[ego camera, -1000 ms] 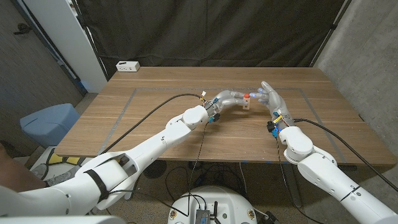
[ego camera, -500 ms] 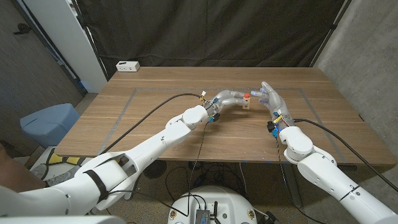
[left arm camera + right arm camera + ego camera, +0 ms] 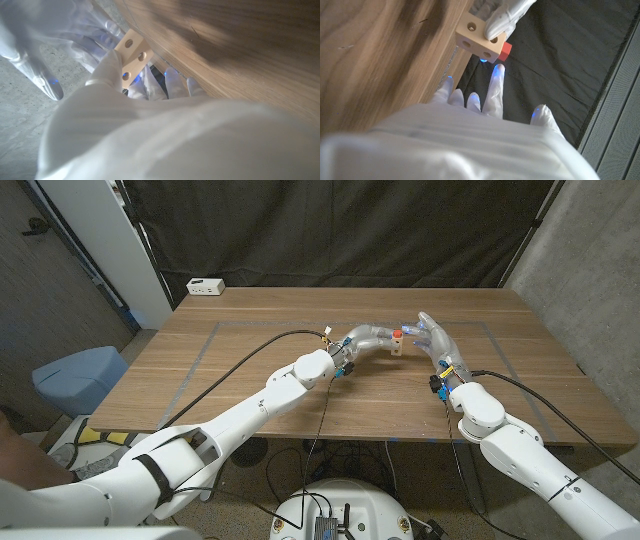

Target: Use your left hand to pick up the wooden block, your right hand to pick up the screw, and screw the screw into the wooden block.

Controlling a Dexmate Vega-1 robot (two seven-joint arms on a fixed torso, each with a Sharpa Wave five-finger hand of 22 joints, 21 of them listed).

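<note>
Block held up, middle of the frame.
The left robot hand [image 3: 368, 337] holds the wooden block [image 3: 397, 345] above the table [image 3: 250, 360]; the red screw [image 3: 397, 334] sits on top. The right robot hand [image 3: 432, 336], fingers apart, holds nothing.

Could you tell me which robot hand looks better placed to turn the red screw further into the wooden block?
Probably the right robot hand: its fingers reach the red screw, while the left robot hand grips the wooden block.

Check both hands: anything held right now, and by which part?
The left hand grips the wooden block by its sides. The red-headed screw sits in the block. The right hand holds nothing, fingers apart.
</note>
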